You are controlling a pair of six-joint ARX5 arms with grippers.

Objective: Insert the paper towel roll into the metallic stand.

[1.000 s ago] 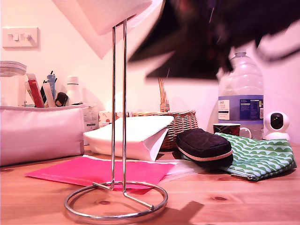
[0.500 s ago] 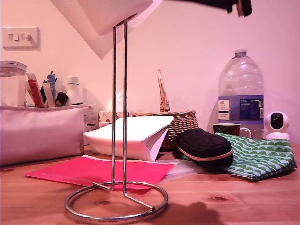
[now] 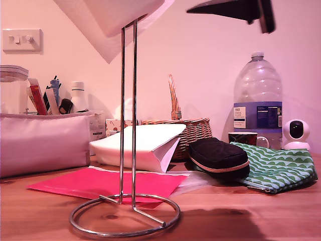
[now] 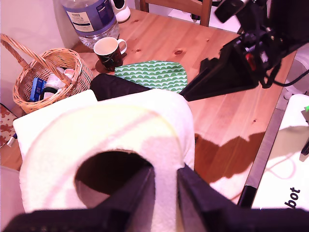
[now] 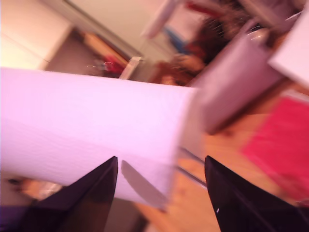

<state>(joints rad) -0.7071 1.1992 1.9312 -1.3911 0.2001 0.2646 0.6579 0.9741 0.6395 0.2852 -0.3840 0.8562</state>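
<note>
Thick white paper towel roll sits at the tip of the tall chrome wire stand. My first gripper pinches the roll's wall, 1 finger inside the core. My second gripper gapes beside it, touching nothing.

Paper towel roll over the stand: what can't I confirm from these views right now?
- Paper towel roll: cut off by the exterior view's top edge, so the metallic stand tip and the core are unseen.
- First wrist view: the roll hides the stand entirely; alignment unknown.
- Second wrist view: motion-blurred; the stand is only a faint smear.
- My second gripper: open, contact with the roll unclear.
</note>
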